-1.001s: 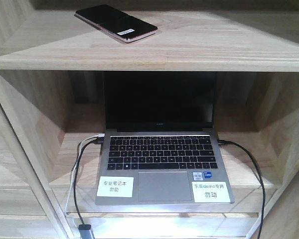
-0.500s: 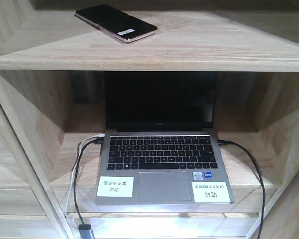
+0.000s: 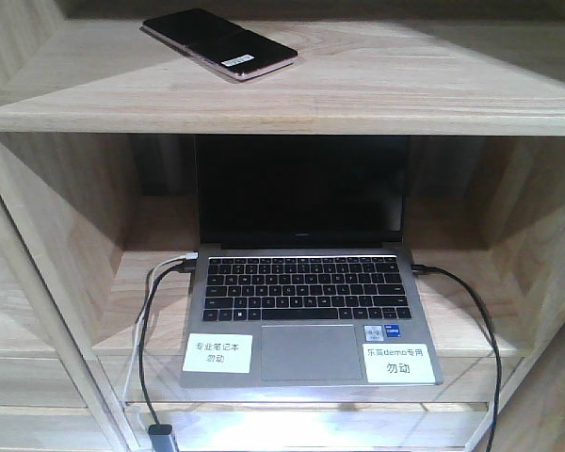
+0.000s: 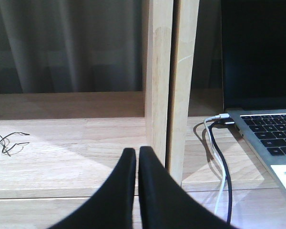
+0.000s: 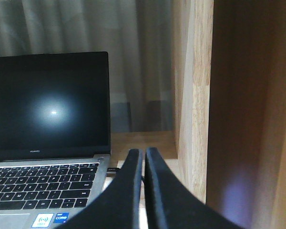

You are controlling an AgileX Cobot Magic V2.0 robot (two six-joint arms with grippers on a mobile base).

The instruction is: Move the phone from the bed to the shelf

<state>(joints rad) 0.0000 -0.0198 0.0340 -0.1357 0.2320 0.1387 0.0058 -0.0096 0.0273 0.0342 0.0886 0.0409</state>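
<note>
My left gripper [image 4: 137, 157] is clenched on nothing, its black fingers pressed together just before an upright divider [image 4: 169, 81] of the shelf [image 3: 292, 99]. My right gripper [image 5: 144, 160] is likewise closed and empty, beside the laptop [image 3: 306, 311], which sits open with a dark screen in the lower compartment, cables [image 3: 146, 339] plugged into both sides. Farther back and above, the phone [image 3: 219, 43] lies flat on the upper board, towards its left, white sticker facing up.
</note>
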